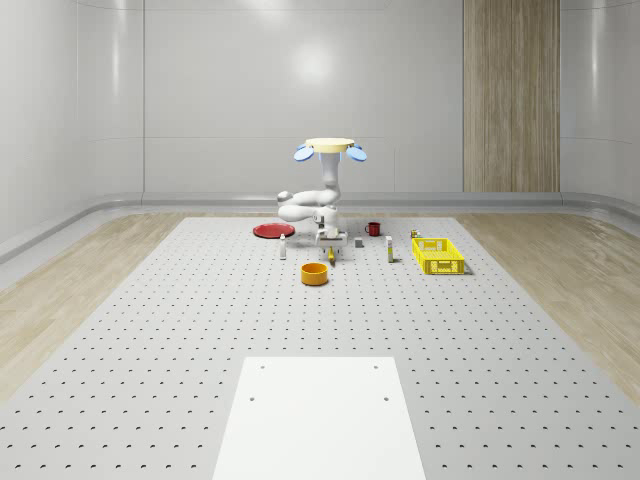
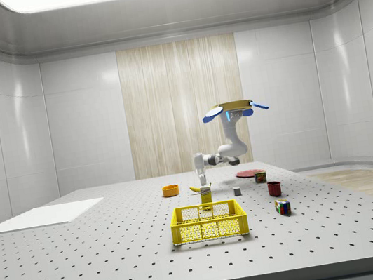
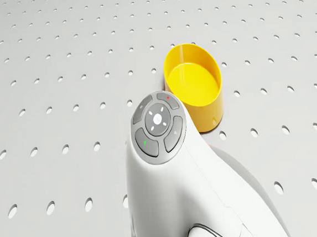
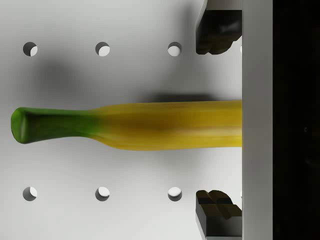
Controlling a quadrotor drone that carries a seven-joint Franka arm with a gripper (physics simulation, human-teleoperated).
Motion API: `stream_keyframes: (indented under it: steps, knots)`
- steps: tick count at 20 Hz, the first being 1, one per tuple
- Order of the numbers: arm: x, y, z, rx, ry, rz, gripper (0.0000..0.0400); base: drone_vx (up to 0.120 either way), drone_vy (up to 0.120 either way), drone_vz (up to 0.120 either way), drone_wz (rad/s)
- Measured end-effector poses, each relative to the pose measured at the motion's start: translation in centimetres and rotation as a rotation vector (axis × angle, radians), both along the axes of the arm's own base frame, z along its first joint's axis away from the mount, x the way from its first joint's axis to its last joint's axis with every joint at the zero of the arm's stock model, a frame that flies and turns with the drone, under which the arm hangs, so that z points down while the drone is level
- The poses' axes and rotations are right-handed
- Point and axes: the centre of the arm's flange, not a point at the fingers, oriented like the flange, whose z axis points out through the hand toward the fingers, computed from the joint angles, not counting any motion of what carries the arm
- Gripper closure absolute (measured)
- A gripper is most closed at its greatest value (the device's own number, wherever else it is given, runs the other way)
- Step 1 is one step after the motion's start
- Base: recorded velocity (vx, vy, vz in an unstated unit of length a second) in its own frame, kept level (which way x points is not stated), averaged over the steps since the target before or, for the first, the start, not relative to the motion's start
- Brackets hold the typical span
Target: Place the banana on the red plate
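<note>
Two fingers (image 4: 215, 30) spread either side of the banana (image 4: 150, 125) (untouched); drone (image 1: 331, 148) hovers near the plate (image 1: 271, 231).

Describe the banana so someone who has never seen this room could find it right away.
On the grey perforated table, look under the hovering white drone arm, between the orange bowl and red plate. The open gripper straddles a long yellow banana with a green stem, lying flat.
</note>
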Motion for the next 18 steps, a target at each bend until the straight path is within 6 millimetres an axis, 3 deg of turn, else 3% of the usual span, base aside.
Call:
stream_keyframes:
  steps: [8, 18]
  knots:
    - [1.6, 0.0, 1.4, 0.0, 0.0, 0.0, 0.0, 0.0, 0.0, 0.0, 0.0]
    - [2.1, 0.0, 3.2, 0.0, 0.0, 0.0, 0.0, 0.0, 0.0, 0.0, 0.0]
